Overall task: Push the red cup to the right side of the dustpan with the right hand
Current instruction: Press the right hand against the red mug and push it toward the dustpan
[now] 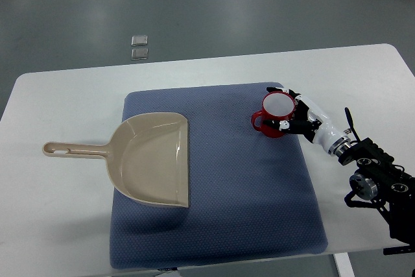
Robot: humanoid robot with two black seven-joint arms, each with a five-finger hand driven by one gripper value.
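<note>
We see the right hand [293, 116] reaching in from the right edge, its fingers curled around the right side of the red cup [275, 115], touching it. The cup stands upright on the blue mat [246, 192], handle pointing left, interior pale; we cannot tell any contents. The beige dustpan [152, 158] lies well left of the cup, handle extending left onto the white table [58, 225]; bare mat lies between them.
</note>
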